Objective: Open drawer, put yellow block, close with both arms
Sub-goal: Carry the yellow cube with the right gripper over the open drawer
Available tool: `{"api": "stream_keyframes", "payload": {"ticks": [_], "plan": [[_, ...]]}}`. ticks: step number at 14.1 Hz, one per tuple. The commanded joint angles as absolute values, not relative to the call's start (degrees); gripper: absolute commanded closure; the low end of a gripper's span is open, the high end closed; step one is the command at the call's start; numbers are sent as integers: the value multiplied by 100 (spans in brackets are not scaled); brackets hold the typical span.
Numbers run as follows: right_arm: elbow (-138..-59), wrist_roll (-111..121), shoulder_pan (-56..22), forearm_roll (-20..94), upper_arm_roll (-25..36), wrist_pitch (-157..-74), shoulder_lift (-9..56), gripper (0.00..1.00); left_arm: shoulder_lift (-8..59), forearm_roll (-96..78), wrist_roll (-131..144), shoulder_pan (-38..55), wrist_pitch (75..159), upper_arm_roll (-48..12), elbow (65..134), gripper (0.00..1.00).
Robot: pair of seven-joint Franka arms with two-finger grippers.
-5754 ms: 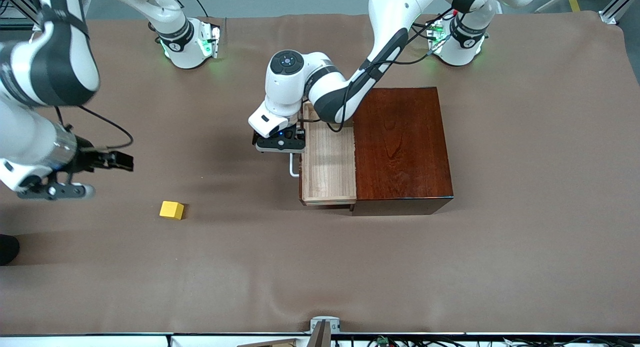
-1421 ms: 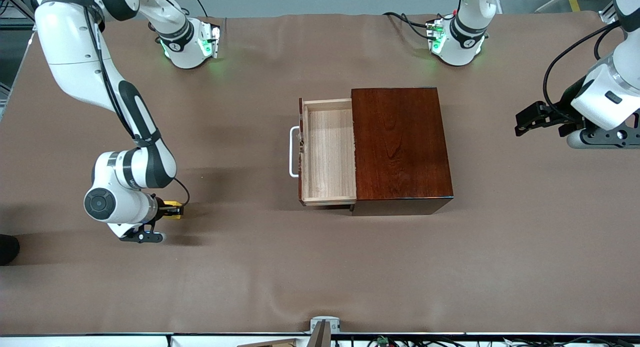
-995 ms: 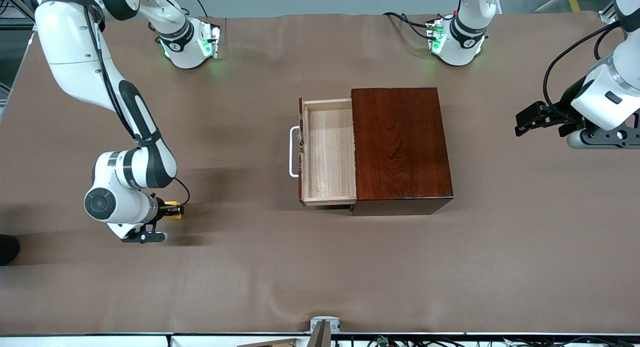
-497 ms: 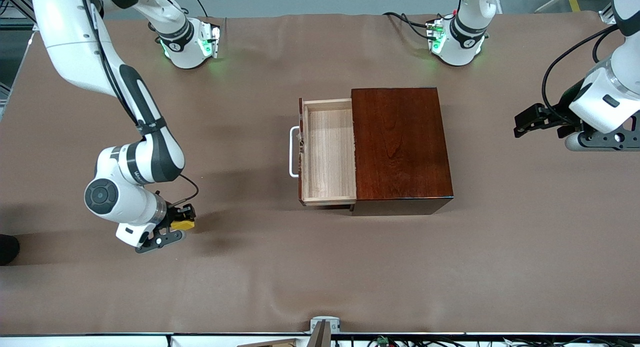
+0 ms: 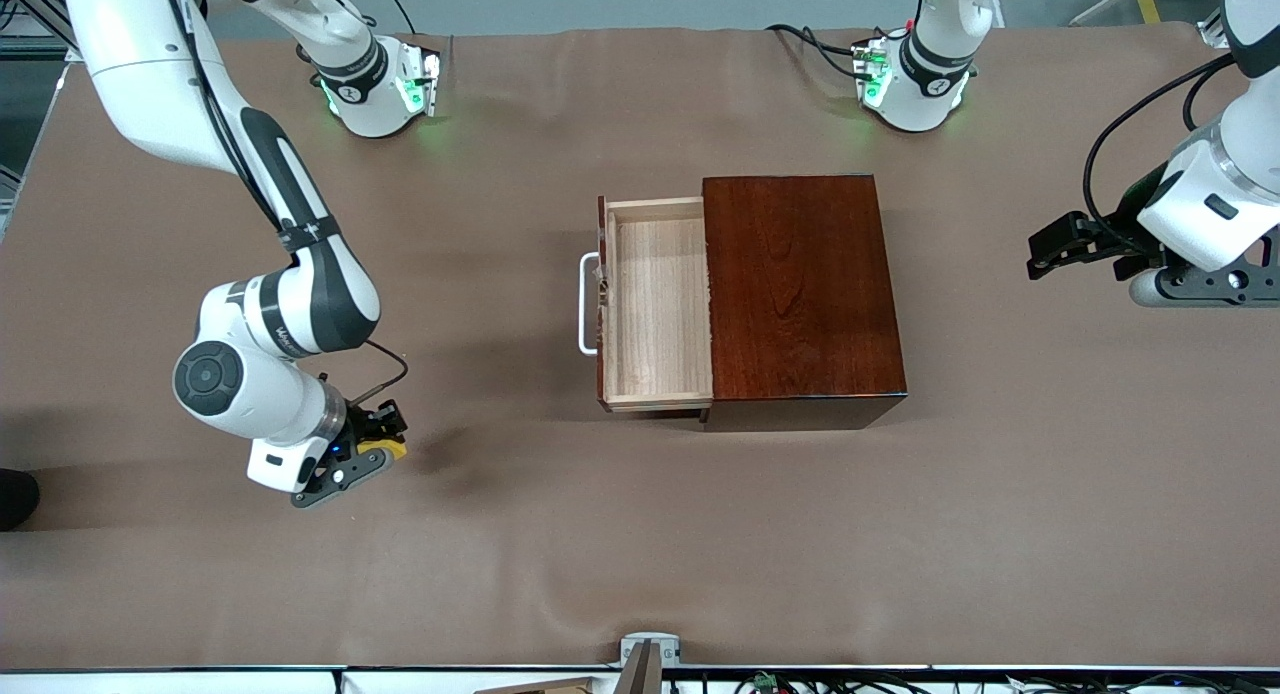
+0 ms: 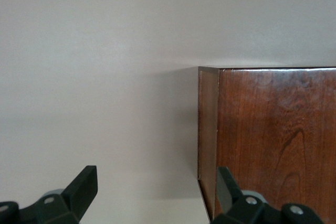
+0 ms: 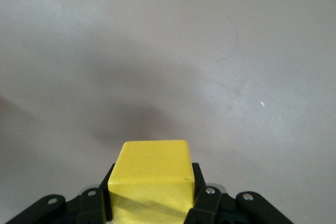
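Fingers of the right gripper (image 5: 378,444) are clamped on the small bright yellow cube (image 7: 151,182), lifted over the tabletop (image 5: 640,534) well apart from the open pale-wood drawer (image 5: 655,304); left gripper (image 6: 152,195) waits, spread wide; slippage in transit is judged possible.

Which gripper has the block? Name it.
The right gripper, shut on the yellow block above the table toward the right arm's end. The left gripper is open and holds nothing, waiting over the table beside the wooden box.
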State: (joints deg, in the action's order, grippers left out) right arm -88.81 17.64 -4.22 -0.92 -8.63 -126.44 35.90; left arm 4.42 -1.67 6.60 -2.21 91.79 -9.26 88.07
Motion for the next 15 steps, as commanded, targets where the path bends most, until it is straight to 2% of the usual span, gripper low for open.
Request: {"api": "stream_keyframes", "payload": {"ticks": [1,5,7,15], "plan": [[-8930,1854,-404,-53,-1168,-12542,3323,84,439,-176,677,-255,9229,-949,8798,0],[-8921,1898,-378,-53,-1310,-12200,3164,84,466,-176,677,-264,9229,-940,8807,0],[-8921,1951,-396,-53,-1310,-12199,3155,87,466,-176,677,-264,9229,-940,8815,0],[-8921,1942,-413,-53,-1336,-12199,3164,87,483,-176,677,-264,9229,-940,8815,0]]}}
